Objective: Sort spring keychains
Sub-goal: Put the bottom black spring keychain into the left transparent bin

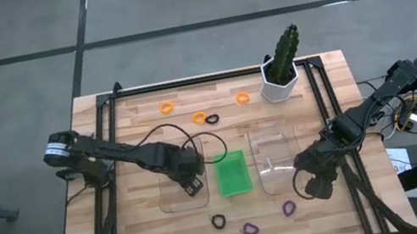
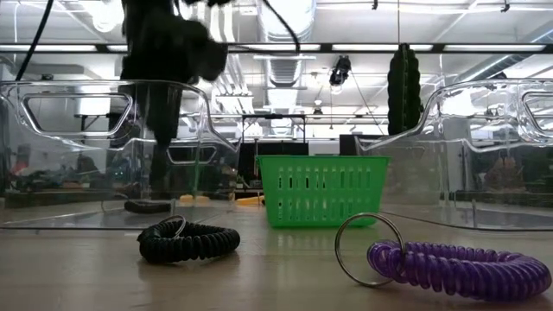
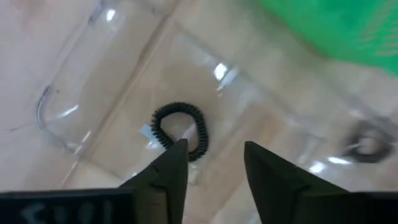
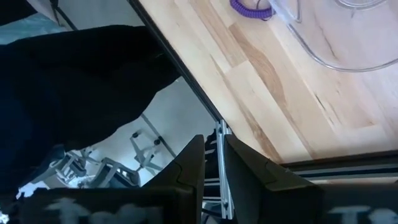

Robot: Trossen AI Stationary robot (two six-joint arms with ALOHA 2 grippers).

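A black spring keychain lies flat on the floor of the left clear tray; the low view also shows this keychain there. My left gripper hangs open just above it, pointing steeply down, and holds nothing; from above, my left gripper is over that tray. My right gripper waits shut and empty near the table's right edge. Loose on the table are three orange keychains, two black ones and three purple ones.
A green tray stands between the left clear tray and a second clear tray. A potted cactus is at the far right. A dark frame rail runs along the table's edge below my right gripper.
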